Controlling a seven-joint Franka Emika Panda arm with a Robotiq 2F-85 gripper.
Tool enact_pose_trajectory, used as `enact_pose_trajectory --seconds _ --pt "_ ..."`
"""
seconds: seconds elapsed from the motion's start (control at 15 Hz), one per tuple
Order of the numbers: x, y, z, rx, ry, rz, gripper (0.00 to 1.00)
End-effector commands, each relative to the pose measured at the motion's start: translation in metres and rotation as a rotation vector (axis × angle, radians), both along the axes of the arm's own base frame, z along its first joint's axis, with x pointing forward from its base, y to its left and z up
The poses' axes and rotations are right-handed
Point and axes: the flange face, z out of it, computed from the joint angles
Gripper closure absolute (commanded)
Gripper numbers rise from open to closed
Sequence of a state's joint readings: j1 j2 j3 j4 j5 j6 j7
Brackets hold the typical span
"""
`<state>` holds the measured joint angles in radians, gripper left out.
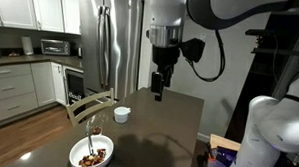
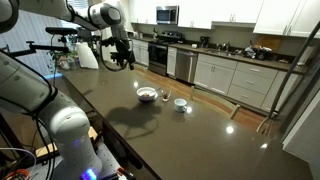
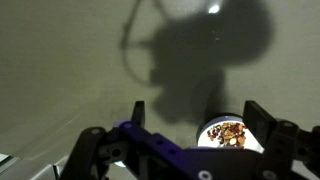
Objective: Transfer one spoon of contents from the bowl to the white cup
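The wide white bowl (image 1: 92,157) sits near the table's front edge in an exterior view, with brown and reddish contents (image 1: 91,158) heaped in it. The slim spoon (image 1: 90,142) rests in the bowl, its handle sticking up. Farther along the table stands the small white cup (image 1: 121,115). My gripper (image 1: 158,94) hangs open and empty well above the table, apart from both. The bowl (image 2: 147,94), cup (image 2: 181,104) and gripper (image 2: 122,58) also show from the other side. In the wrist view the bowl (image 3: 207,132) and contents (image 3: 227,133) lie below the open gripper (image 3: 200,116); a bit of the cup shows behind the left finger.
The dark brown table (image 1: 168,134) carries the bowl, cup and a small clear glass. A wooden chair (image 1: 89,106) stands at its side, with a steel fridge (image 1: 116,37) and kitchen counters (image 2: 230,75) beyond.
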<state>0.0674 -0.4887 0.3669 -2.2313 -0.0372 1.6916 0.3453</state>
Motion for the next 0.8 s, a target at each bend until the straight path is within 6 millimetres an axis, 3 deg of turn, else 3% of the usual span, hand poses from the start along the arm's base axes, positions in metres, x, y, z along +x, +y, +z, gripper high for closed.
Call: enact_pose_trajectory --seconds 0.0,0.47,0.73 --pt "0.000 0.000 0.001 -0.001 0.001 0.000 0.00" --pt "0.000 0.000 0.001 -0.001 0.001 0.000 0.00" --pt "0.022 0.003 -0.012 0.069 -0.011 -0.008 0.00"
